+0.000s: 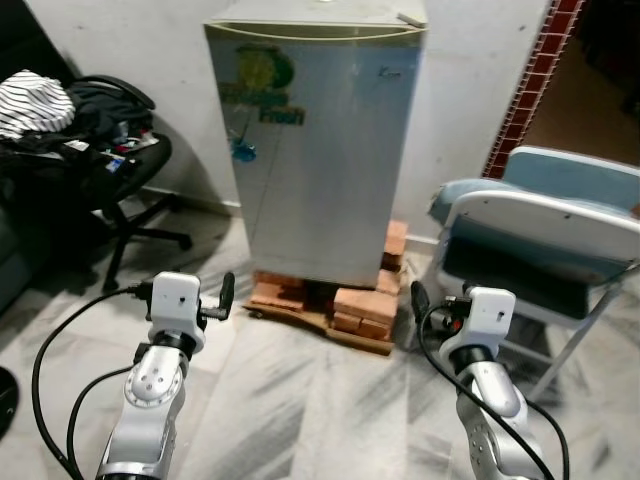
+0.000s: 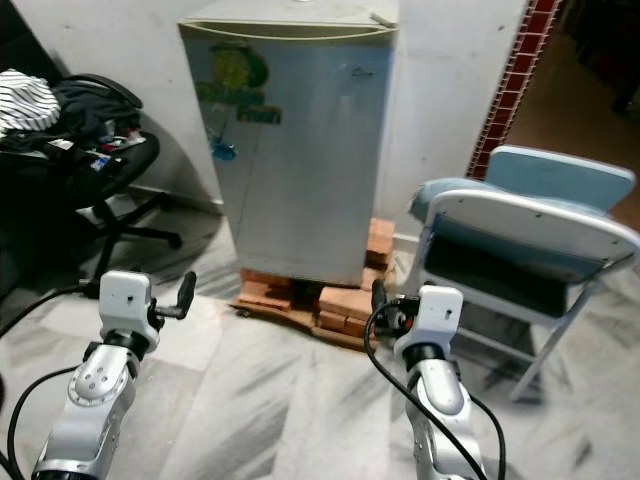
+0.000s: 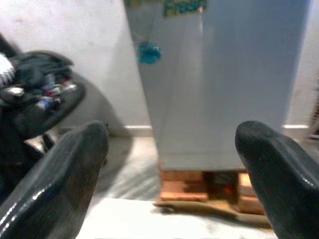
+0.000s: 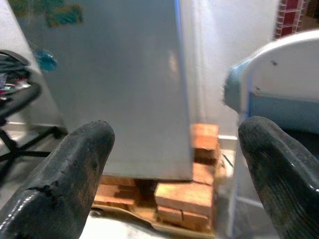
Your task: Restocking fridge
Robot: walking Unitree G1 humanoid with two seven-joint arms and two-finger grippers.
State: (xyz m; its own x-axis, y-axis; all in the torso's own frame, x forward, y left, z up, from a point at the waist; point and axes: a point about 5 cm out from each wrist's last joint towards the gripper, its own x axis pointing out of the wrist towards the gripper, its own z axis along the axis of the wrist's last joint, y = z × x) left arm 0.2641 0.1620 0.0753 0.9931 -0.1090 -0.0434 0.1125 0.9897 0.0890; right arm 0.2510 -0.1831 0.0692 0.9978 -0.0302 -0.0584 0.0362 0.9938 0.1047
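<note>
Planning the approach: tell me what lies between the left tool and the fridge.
Bare marble floor separates the left tool from the fridge on its bricks, seen in the left eye view.

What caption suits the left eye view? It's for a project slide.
Both end effectors, left and right, raised empty before the closed fridge standing on bricks.

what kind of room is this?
Likely a lived-in room of a home: a small silver fridge, door shut, raised on bricks, an office chair piled with clothes, a folding chair, marble-look floor.
</note>
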